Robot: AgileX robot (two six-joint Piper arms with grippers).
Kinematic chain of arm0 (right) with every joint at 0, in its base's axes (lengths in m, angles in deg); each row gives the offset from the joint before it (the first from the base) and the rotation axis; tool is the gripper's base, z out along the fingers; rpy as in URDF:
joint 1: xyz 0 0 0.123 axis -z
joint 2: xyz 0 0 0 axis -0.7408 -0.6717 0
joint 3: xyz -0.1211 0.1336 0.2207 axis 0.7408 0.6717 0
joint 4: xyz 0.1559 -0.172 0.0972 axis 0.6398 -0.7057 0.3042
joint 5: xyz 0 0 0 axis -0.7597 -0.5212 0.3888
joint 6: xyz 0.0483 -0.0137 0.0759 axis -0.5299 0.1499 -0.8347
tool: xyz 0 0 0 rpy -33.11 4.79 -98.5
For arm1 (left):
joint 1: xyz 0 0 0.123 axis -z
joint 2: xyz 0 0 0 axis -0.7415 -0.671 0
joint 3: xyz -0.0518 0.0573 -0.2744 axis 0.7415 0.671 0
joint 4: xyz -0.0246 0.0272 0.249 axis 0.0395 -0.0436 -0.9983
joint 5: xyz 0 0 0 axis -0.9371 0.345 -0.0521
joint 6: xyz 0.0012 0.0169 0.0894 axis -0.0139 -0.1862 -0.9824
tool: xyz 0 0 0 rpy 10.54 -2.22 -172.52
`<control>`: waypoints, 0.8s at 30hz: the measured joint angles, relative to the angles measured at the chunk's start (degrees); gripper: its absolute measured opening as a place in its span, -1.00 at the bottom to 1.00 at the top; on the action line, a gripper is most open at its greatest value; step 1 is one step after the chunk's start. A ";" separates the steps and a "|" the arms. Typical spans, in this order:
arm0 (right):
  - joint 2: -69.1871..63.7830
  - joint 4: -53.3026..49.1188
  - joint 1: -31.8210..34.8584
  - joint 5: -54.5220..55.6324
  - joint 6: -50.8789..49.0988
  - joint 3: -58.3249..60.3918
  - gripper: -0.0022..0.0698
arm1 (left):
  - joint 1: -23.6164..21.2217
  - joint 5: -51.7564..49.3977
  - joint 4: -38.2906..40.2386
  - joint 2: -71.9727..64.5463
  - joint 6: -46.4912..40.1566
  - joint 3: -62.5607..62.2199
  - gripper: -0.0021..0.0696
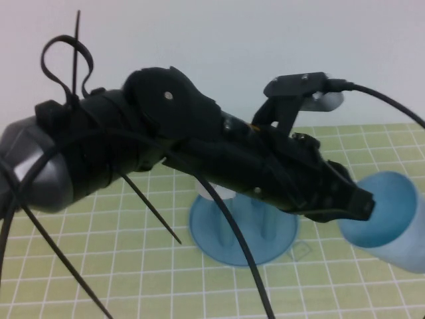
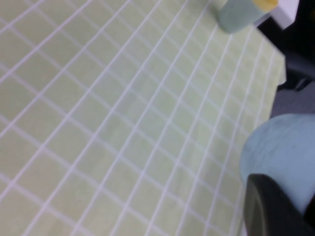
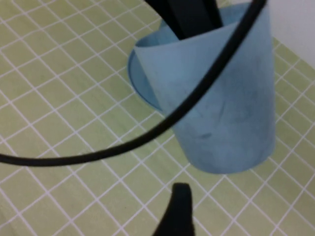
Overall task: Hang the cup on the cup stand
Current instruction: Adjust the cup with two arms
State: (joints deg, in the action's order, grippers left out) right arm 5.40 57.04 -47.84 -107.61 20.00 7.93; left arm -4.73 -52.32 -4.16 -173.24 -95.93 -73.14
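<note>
The light blue cup (image 1: 388,212) hangs tilted at the right above the green grid mat, its mouth turned toward the left arm. My left gripper (image 1: 360,203) reaches across from the left and is shut on the cup's rim. One finger (image 2: 273,206) lies against the outer wall of the cup (image 2: 280,147); the other goes into the mouth of the cup (image 3: 221,108). My right gripper (image 3: 236,214) is open just below the cup's closed end, its one visible finger (image 3: 179,211) clear of it. The cup stand (image 1: 242,236) sits mid-mat, left of the cup, with its pegs partly hidden by the arm.
The left arm and its black cables (image 1: 232,226) cross most of the high view. One cable (image 3: 147,137) passes in front of the cup. A pale greenish object with a yellow end (image 2: 241,14) lies near the mat's edge. A white wall stands behind the mat.
</note>
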 joint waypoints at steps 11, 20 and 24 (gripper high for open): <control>-6.78 -1.18 -6.59 -0.43 7.03 -1.85 0.85 | 1.27 -0.15 6.88 0.00 0.00 -0.45 -0.94; -8.90 -2.52 -7.32 2.74 9.34 -1.94 0.92 | 1.27 -2.02 8.63 0.00 -0.69 -0.45 -0.94; -10.57 -2.52 -7.32 3.93 9.80 -1.94 0.97 | 1.36 -2.77 10.86 -0.37 -1.90 -0.45 -0.94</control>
State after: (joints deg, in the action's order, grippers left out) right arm -5.17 54.52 -55.16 -103.68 29.80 5.99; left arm -3.37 -55.09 6.71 -173.62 -97.83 -73.59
